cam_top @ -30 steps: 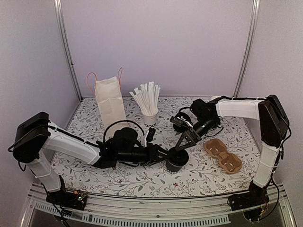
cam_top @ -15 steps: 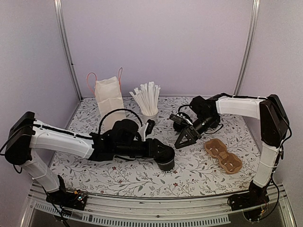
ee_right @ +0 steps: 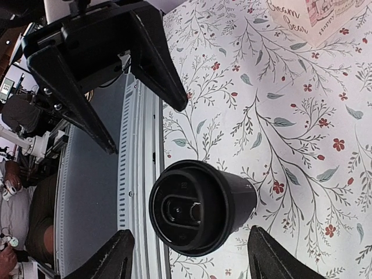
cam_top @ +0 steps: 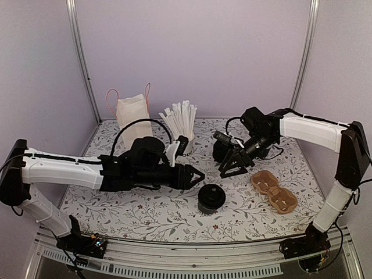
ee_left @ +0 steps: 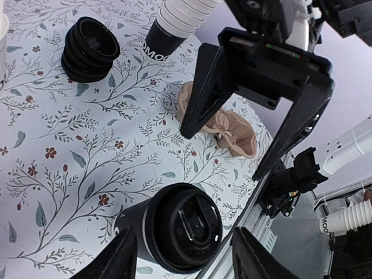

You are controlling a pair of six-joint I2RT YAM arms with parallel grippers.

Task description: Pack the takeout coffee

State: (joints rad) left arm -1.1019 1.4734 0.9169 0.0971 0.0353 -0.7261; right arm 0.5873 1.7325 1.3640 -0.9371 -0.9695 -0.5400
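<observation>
The takeout coffee [cam_top: 211, 199] is a black cup with a black lid, standing upright and free on the floral table. It shows in the left wrist view [ee_left: 174, 226] and in the right wrist view [ee_right: 200, 206]. My left gripper [cam_top: 196, 174] is open and empty, just left of and behind the cup, not touching it. My right gripper [cam_top: 233, 168] is open and empty, behind and right of the cup. Each wrist view shows the other gripper: the right one [ee_left: 222, 154] and the left one [ee_right: 145, 128], both with jaws spread.
A brown pulp cup carrier [cam_top: 274, 190] lies at the right. A paper bag [cam_top: 132, 119] with orange handles stands at the back left, beside a white cup of straws [cam_top: 181, 125]. A stack of black lids [ee_left: 90, 49] and stacked cups [ee_left: 174, 23] sit near the right arm.
My left gripper held the cup half a second ago; it has let go and drawn back to the left. My right gripper has pulled back and up. The cup stands alone.
</observation>
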